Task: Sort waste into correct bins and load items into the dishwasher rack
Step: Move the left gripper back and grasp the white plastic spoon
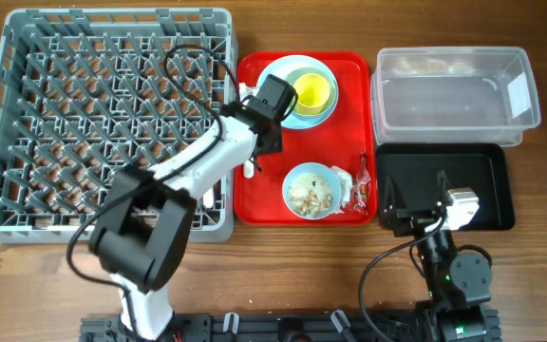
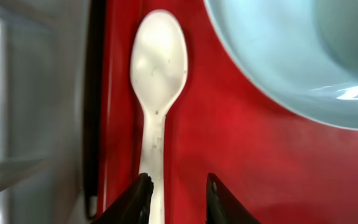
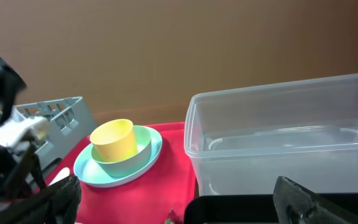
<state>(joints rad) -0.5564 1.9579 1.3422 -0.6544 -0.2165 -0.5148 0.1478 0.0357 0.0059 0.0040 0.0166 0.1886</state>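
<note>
A white plastic spoon (image 2: 157,68) lies along the left rim of the red tray (image 2: 229,155), bowl end away from me. My left gripper (image 2: 178,180) is narrowly open, low over the handle, which runs beside the left finger and stands apart from the right one. The pale blue plate (image 1: 288,71) carries a bowl (image 3: 129,158) with the yellow-green cup (image 1: 313,92) in it. A second bowl (image 1: 309,190) holds rice-like crumbs, with the red wrapper (image 1: 359,188) beside it. My right gripper (image 1: 416,214) hangs wide open over the black tray (image 1: 482,180), holding nothing.
The grey dishwasher rack (image 1: 112,114) fills the left side, against the red tray (image 1: 254,204). The clear tub (image 1: 454,90) stands at the back right, behind the black tray. My left arm (image 1: 198,166) crosses the rack's near right corner.
</note>
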